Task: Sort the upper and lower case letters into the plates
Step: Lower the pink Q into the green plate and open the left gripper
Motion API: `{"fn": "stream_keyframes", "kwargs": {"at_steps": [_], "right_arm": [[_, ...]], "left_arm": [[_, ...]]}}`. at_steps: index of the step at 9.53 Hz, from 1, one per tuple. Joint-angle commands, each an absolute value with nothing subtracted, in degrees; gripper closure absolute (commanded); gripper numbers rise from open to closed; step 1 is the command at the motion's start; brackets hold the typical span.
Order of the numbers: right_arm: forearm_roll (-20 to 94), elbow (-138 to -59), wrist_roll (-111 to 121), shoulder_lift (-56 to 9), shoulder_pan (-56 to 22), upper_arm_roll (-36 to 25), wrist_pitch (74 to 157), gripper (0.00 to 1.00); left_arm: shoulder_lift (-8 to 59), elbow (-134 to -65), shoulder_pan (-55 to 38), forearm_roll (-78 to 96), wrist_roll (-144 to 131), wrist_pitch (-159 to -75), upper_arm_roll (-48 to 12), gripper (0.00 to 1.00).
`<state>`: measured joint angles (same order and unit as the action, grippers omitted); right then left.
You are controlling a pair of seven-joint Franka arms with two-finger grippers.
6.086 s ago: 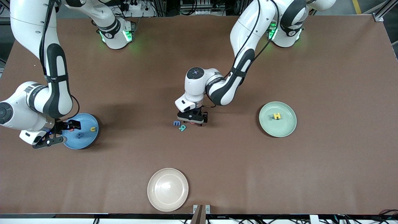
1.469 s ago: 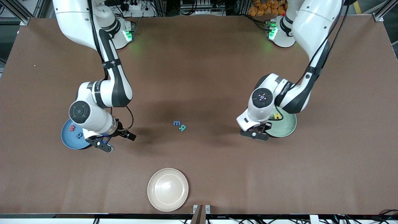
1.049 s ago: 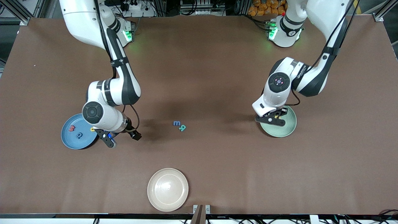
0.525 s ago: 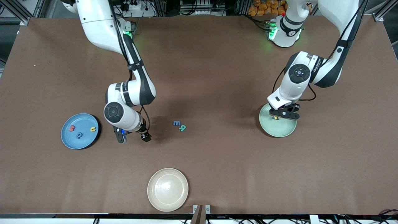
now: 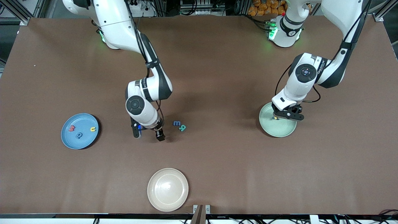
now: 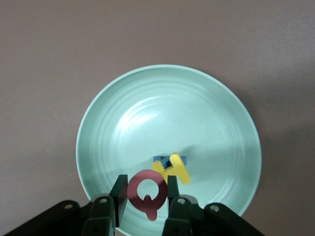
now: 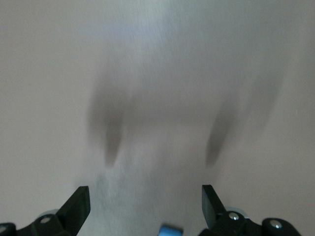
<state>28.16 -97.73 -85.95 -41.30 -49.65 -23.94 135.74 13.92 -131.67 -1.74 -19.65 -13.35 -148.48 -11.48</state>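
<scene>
Red Q (image 6: pixel 147 192) pinched in left tool (image 6: pixel 145 195) over mint plate (image 6: pixel 123 123); right tool (image 7: pixel 142 206) spread wide.

Brown table (image 5: pixel 217 62), three plates (image 5: pixel 80 131), two loose letters (image 5: pixel 179 125)

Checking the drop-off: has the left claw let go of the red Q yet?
No: in the left wrist view the left claw is shut on the red Q, held over the green plate.
</scene>
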Motion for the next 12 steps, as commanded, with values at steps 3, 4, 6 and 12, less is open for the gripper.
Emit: {"fn": "stream_keyframes", "kwargs": {"at_steps": [3,4,6,12], "right_arm": [[30.1,-95.4,-93.2,-46.0,-53.9,-24.6,138.3,0.0],[30.2,-94.6,-94.6,-47.6,-54.3,-24.5,139.5,0.0],[30.2,-94.3,-96.0,-49.1,-55.2,-24.5,141.5,0.0],[31.4,-93.0,-96.6,-49.0,-55.2,-23.3,140.8,0.0]], "left_arm": [[13.5,-132.5,1.7,-13.2,-11.7,-151.3,-14.2,0.83],[13.4,-132.6,1.9,-10.1,-11.7,-151.3,-14.5,0.83],[13.4,-132.9,1.9,-7.6,-11.6,-151.4,-15.4,0.83],[14.9,-135.0,2.6,-7.6,-11.5,-157.6,-15.5,0.82]]}}
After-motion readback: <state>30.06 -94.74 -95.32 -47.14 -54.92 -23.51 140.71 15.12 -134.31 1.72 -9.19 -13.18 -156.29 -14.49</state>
